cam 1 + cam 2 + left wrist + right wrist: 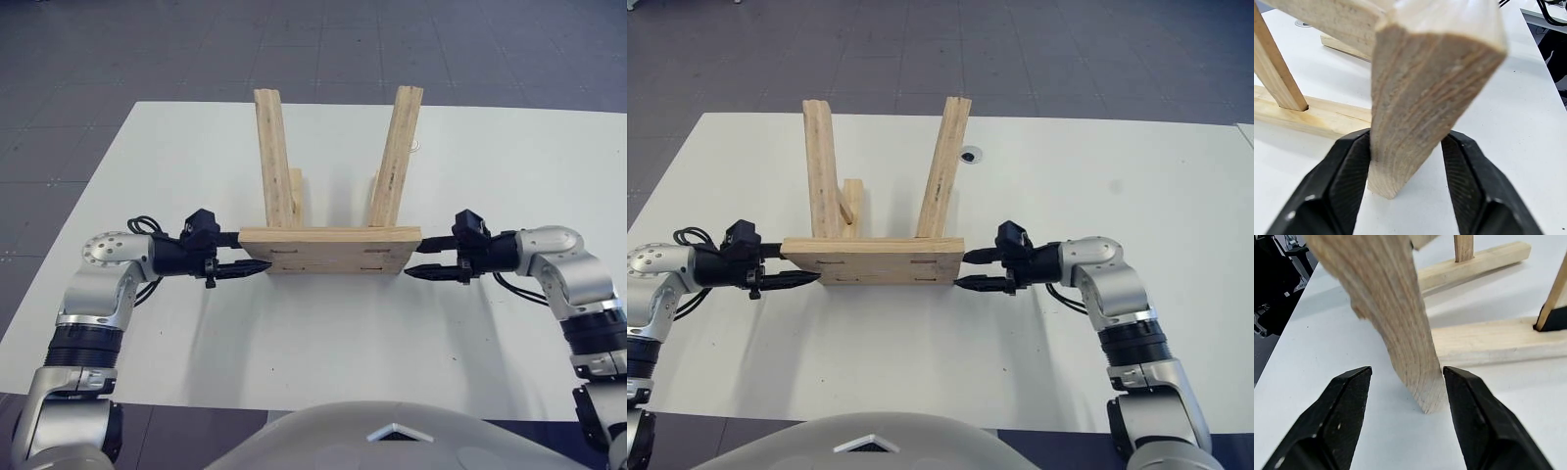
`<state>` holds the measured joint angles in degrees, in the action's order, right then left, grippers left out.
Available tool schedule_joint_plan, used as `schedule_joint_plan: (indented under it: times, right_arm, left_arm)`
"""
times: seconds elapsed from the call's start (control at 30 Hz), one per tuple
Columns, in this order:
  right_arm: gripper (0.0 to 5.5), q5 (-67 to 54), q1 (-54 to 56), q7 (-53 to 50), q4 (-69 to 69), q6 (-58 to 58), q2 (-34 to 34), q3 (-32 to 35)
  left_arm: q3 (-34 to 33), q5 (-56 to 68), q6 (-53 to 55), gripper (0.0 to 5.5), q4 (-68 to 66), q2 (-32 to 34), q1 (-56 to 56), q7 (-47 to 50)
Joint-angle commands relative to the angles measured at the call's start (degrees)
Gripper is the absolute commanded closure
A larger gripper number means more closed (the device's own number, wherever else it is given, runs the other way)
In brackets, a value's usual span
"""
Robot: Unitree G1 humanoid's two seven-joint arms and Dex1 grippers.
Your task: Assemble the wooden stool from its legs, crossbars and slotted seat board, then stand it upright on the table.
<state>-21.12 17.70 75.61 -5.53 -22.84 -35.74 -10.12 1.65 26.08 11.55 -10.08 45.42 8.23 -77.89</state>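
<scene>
Table (323, 343): white top; stool (333, 196) lies on its side near the centre, assembled. Seat board (331, 251) stands on edge, broad face toward the robot, w/ small slot marks on that face. Legs point away from the robot.

L gripper (255, 251): at the L end of the seat board, arm roughly level, low over the table. Wrist view: board end sits between the two fingers (1347, 171), jaws still closing, so not yet clamped on the board. Beyond it, one lower leg (1312, 115) lies flat on the table w/ a thin crossbar (1276, 68) rising from it.

Centre: two upper legs rise off the board's top edge and splay a little apart, L one (274, 157) and R one (397, 152). Short crossbar pieces show just inside each, near the board. Small round fitting (968, 155) in the table top, just R of the R leg's far end, not touching.

R gripper (415, 257): at the R end of the seat board, mirror pose to the L. Wrist view: jaws spread around the board end. One finger (1469, 401) touches the board's edge, the other (1347, 401) stands apart w/ table visible in the gap. Not clamped. Lower legs lie on the table past it.
</scene>
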Motion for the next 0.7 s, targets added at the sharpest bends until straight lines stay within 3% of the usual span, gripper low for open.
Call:
schedule_joint_plan:
  times: [0.03,0.1,0.3,0.5,0.6,0.7]
  right_arm:
    - [2.79,0.47,2.34,-1.01,-0.84,0.35,1.04,-0.10]
    - [2.79,0.76,2.31,-0.68,-1.04,0.66,0.97,-0.48]
    - [3.94,1.58,0.85,0.51,-1.00,2.01,0.63,-1.37]
    - [4.02,0.69,-0.08,2.02,1.29,2.57,-0.89,-0.85]
    - [4.09,-6.34,-1.21,4.99,10.60,-5.07,-5.48,2.43]
    - [4.13,-25.43,-1.01,6.69,23.05,-25.33,-13.23,10.10]
  left_arm:
    - [-0.25,-0.83,-0.76,3.78,-0.34,-0.13,0.52,-1.00]
    - [-0.27,-1.21,-1.17,3.83,-1.40,0.00,1.28,-1.26]
    - [-0.47,-1.93,-2.06,3.85,-3.83,0.24,2.85,-2.50]
    - [-0.34,0.02,0.20,3.85,-1.59,0.93,2.41,-5.69]
    - [-2.93,5.21,6.55,3.86,5.16,2.48,1.38,-6.63]
    - [-11.18,21.99,24.73,3.89,18.89,4.45,0.14,-0.98]
